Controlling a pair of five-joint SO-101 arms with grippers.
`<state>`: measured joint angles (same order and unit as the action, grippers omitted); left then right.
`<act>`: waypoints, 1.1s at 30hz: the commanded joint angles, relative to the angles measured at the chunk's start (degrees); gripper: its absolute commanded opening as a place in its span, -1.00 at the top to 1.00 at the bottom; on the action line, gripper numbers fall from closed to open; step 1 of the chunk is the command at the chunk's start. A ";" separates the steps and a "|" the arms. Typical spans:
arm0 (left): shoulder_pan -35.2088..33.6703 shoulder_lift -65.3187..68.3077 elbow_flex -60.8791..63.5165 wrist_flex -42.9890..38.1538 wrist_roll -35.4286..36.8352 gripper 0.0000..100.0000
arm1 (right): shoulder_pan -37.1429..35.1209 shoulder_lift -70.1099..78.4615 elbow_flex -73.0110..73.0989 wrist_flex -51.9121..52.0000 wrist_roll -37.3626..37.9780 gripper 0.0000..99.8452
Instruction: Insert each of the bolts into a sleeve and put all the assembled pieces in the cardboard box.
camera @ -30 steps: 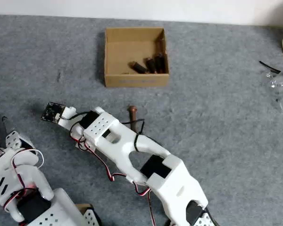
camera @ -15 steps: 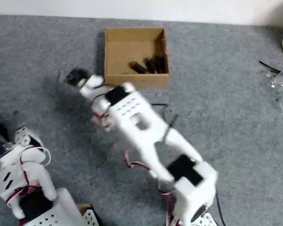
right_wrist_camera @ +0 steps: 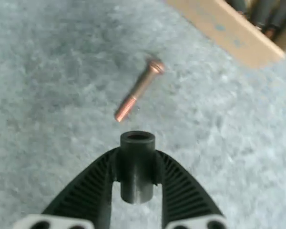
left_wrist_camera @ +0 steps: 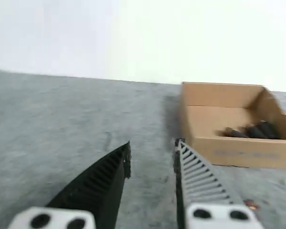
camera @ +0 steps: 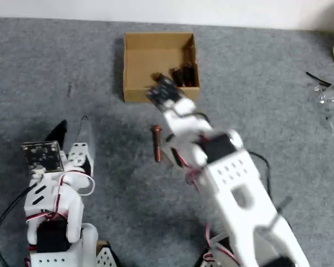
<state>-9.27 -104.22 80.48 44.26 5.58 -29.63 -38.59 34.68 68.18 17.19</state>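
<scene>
Inside the grip of the right claw (right_wrist_camera: 136,164): a short black cylindrical sleeve (right_wrist_camera: 137,143), upright, its open end facing up.
Right claw state: closed onto the sleeve and pinching it from both sides, the gap no wider than the sleeve itself.
Copper-coloured metal bolt (right_wrist_camera: 138,90) (camera: 156,143): flat on the grey carpet (camera: 278,83) just ahead of the right claw's tips, apart from the sleeve, threaded end nearer the claw, head farther off.
Shallow brown cardboard box (camera: 156,94) (left_wrist_camera: 238,152): beyond the bolt from the right claw; ahead of the left claw (left_wrist_camera: 153,148), off to its pale finger's side.
Dark assembled pieces (camera: 178,75) (left_wrist_camera: 252,130): bunched inside the box, at the side farther from the left claw.
Left claw state: partly open, nothing between its black and pale fingers.
</scene>
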 commanded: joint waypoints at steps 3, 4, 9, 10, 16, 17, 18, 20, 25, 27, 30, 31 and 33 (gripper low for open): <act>5.85 -0.22 -0.84 -1.32 0.53 0.69 | 7.87 -16.40 10.24 -1.98 -0.62 0.99; 6.46 -0.22 -0.84 -1.41 0.53 0.69 | 9.01 -18.59 12.18 -1.98 -0.62 0.99; 11.65 -0.13 -1.19 -5.19 0.53 0.69 | 11.91 -30.81 22.29 -2.33 -0.53 0.99; 12.70 -0.13 -1.19 -5.36 0.44 0.69 | 11.91 -33.54 23.87 -2.33 -0.53 0.99; 17.19 6.37 -0.84 -8.09 0.26 0.69 | 12.18 -46.73 31.43 -2.42 -0.26 0.99; 17.19 9.71 -1.19 -9.85 0.26 0.69 | 12.18 -48.22 32.40 -2.86 -0.26 0.99; 17.27 13.49 -1.45 -11.69 0.26 0.69 | 12.26 -49.54 33.45 -3.21 -0.26 0.99; 17.45 22.02 -3.30 -14.68 0.44 0.69 | 12.26 -51.82 35.74 -4.18 -0.26 0.99; 20.53 43.12 -10.59 -15.21 3.16 0.69 | 12.26 -56.04 42.24 -8.66 -0.53 0.99; 21.32 48.48 -13.76 -15.38 10.73 0.69 | 12.18 -57.54 45.93 -11.38 -0.53 0.99; 21.58 54.20 -17.80 -15.30 18.73 0.69 | 13.23 -60.09 50.33 -13.93 -0.53 0.99; 21.85 56.04 -19.03 -15.21 18.81 0.69 | 13.85 -61.05 51.38 -14.11 -0.53 0.99; 22.55 59.56 -21.23 -15.21 16.88 0.63 | 15.43 -63.08 52.62 -14.37 -0.62 0.99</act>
<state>11.56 -50.77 66.15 29.93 21.41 -16.53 -98.81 86.90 56.57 17.19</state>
